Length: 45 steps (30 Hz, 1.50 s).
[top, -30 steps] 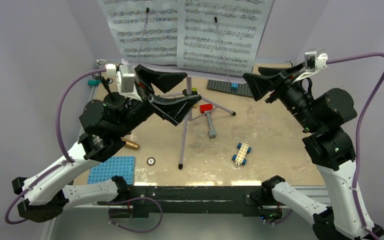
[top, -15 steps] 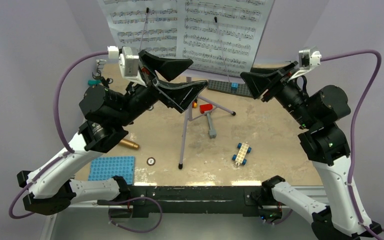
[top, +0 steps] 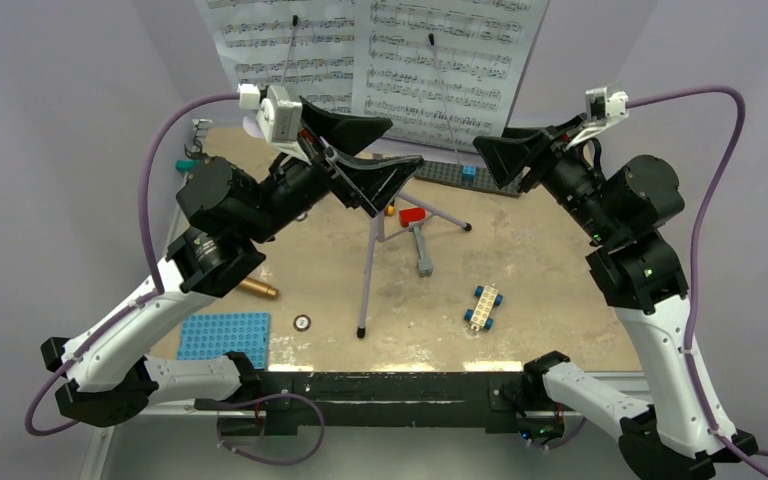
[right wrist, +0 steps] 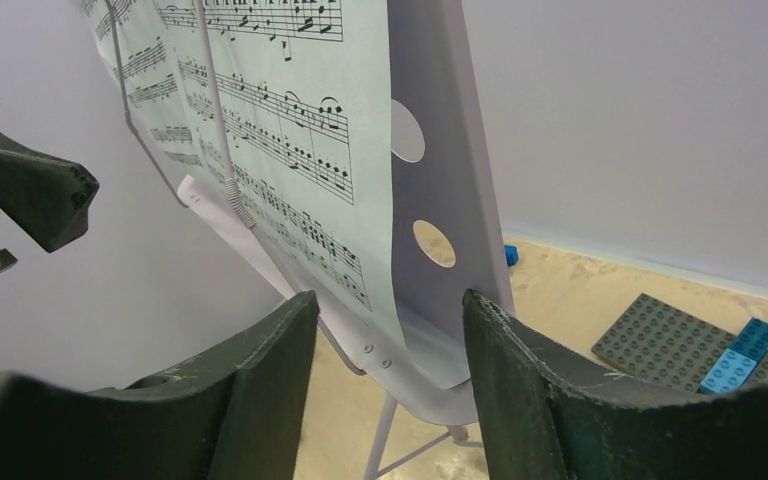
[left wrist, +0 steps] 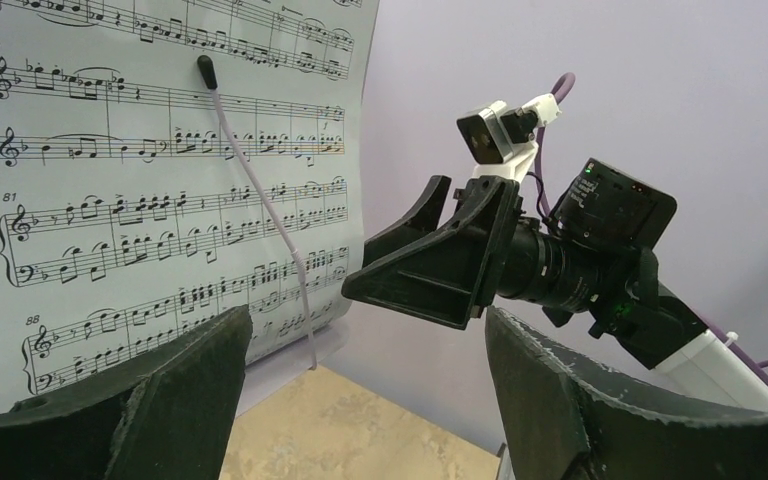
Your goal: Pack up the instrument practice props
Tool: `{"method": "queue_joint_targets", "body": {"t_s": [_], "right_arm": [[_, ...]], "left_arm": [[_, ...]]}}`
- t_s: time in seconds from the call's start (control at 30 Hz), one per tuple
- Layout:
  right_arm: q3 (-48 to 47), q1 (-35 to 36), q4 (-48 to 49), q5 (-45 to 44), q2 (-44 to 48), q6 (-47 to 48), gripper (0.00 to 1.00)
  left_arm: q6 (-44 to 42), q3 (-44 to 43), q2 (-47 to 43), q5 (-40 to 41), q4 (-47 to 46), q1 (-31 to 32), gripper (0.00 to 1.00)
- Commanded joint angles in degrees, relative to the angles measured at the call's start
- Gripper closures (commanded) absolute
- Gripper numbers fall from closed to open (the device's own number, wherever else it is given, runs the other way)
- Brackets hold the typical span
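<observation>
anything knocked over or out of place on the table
The gold microphone lies on its side by the blue baseplate, not on a stand. A red-headed toy hammer lies between the legs of the lavender music stand. Nothing looks spilled.

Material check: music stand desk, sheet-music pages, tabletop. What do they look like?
Music stand desk: thin rigid sheet, matte lavender, clean punched round holes; painted metal or plastic, can't tell. Sheet-music pages: white matte paper, printed staves, thin edge. Tabletop: mottled beige with worn patches; coated board or stone-look surface, unclear.
</observation>
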<state>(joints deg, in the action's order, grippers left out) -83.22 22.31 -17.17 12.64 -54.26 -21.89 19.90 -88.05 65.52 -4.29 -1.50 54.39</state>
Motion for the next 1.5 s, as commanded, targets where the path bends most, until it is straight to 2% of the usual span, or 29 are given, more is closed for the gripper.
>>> {"method": "queue_joint_targets", "body": {"t_s": [0.0, 0.4, 0.63, 0.77, 0.97, 1.13, 1.47], "right_arm": [[-0.07, -0.51, 4.42, 1.71, -0.05, -0.54, 0.45], [0.27, -0.68, 6.14, 4.27, -0.42, -0.17, 0.8], [0.56, -0.68, 5.18, 3.54, 0.35, -0.22, 1.0], [0.56, -0.71, 4.82, 3.0, 0.93, 0.25, 1.0], [0.31, -0.68, 4.39, 3.38, 1.03, 0.27, 1.0], [0.14, -0.69, 4.17, 3.79, 0.77, 0.27, 1.0], [0.51, -0.68, 4.37, 3.7, 0.66, 0.27, 1.0]], "left_arm": [[-0.83, -2.59, 0.15, -1.24, -1.12, -0.59, 0.11], [-0.56, -7.65, 4.7, -1.81, -2.17, -1.6, 0.12], [0.17, -11.57, 9.2, 1.1, -0.49, -2.39, 0.16], [0.97, -12.85, 11.44, 2.74, 0.78, -2.87, 0.22], [2.43, -16.08, 14.78, 2.91, 1.39, -3.63, 0.35], [4.16, -19.99, 17.58, 4.07, 6.15, -3.73, 0.47], [4.73, -19.64, 17.94, 3.77, 3.79, -3.76, 0.68]]}}
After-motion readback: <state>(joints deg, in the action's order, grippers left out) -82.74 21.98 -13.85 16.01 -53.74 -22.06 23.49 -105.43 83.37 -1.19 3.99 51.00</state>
